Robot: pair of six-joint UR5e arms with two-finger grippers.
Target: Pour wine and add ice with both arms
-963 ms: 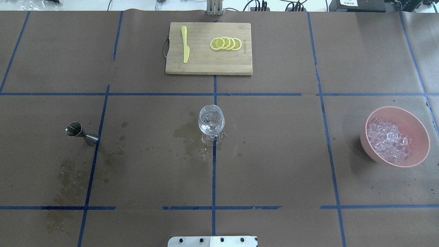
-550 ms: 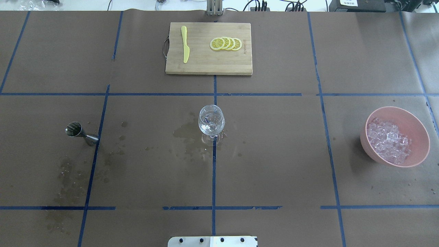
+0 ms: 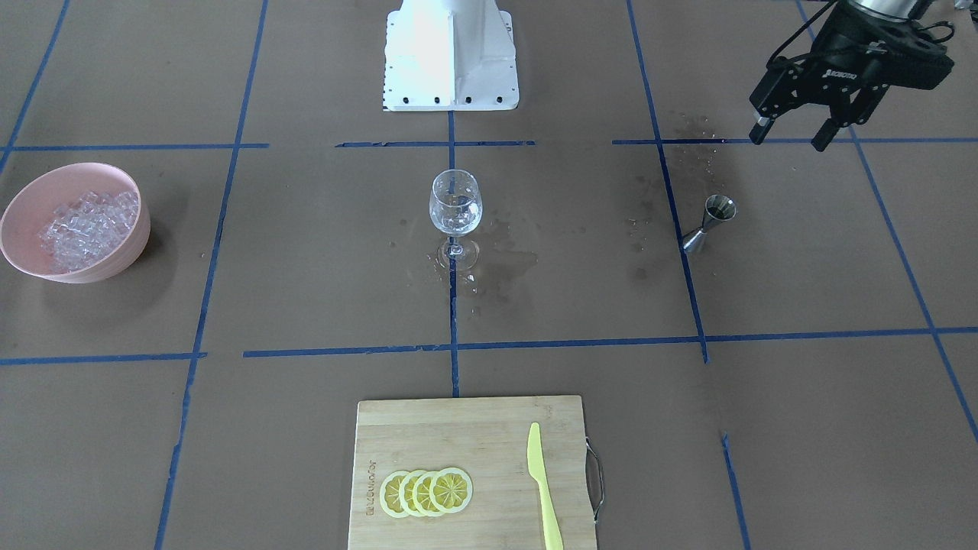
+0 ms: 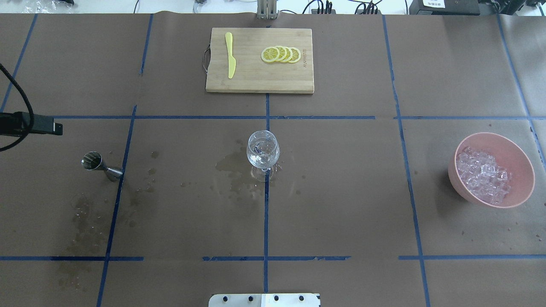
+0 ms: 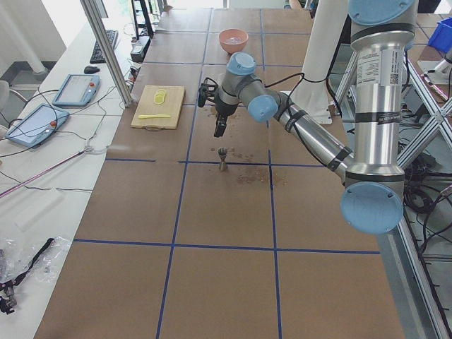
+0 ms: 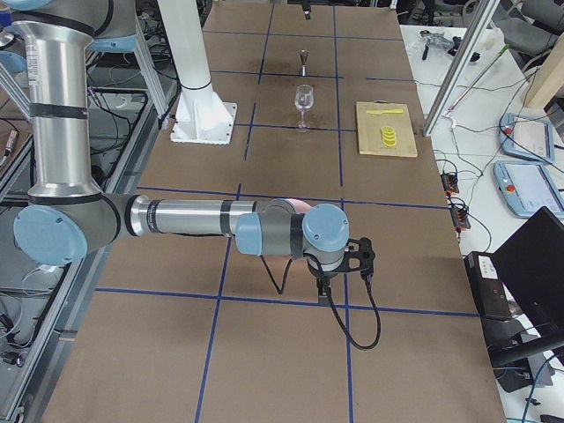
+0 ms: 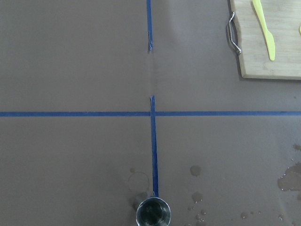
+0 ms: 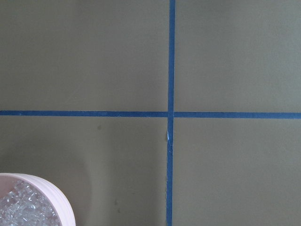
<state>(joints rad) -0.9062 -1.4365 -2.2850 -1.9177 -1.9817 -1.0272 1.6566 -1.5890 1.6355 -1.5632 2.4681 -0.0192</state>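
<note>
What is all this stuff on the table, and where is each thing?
Wine glass: one, clear, table centre, upright.
Jigger: one, steel, upright on the robot's left side.
Wet stains: several, dark, around the glass and near the jigger.
Bowl: one, pink, on the robot's right side.
Ice: many cubes, clear, in the bowl.
Cutting board: one, wooden, far edge, centre.
Lemon slices: four, yellow, overlapping on the board.
Knife: one, yellow, on the board.
Base block: one, white, robot's edge.
Left gripper: one, black, open, empty, raised near the jigger.
Right arm: one, silver-grey, reaching over the table's right end.
</note>
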